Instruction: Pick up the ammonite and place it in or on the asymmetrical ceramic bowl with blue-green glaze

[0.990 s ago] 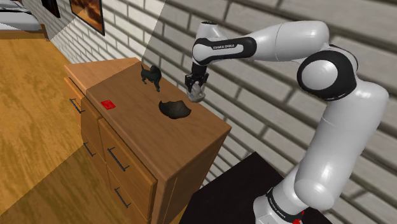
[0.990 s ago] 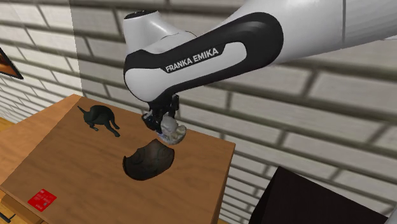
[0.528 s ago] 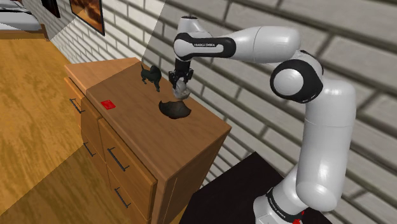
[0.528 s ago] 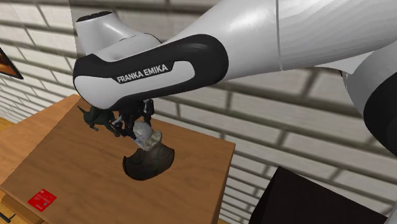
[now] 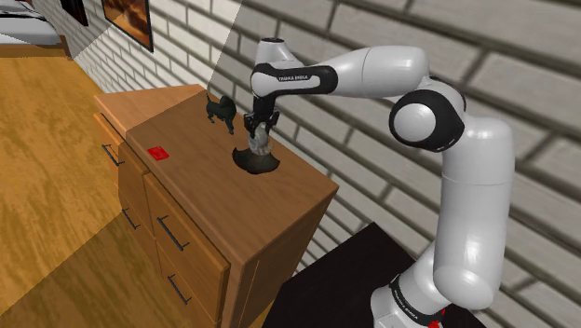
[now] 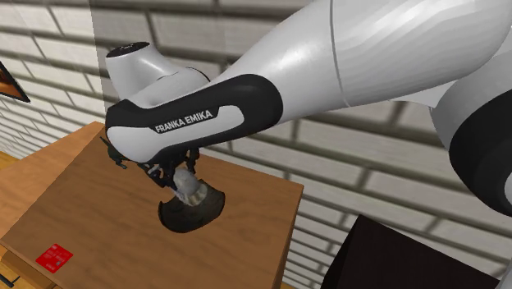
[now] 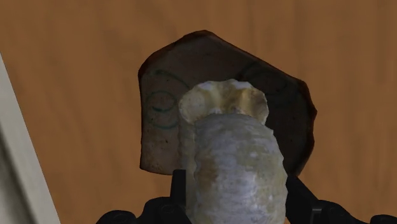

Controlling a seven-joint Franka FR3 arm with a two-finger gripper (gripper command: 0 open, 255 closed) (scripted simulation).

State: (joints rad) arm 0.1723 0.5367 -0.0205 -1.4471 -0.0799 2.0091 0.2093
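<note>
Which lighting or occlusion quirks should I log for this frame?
Shoulder view: a slanted shade edge crosses the brick wall, and the bowl reads nearly black. Second exterior view: the arm covers part of the gripper. Wrist view: the ammonite, clasped between the fingers, hides part of the bowl.

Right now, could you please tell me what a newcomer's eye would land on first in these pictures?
The big white arm arches from the shoulder view's lower right across a wooden cabinet. Its black tool clasps a pale ammonite directly over a dark, lopsided bowl on the cabinet top.
</note>
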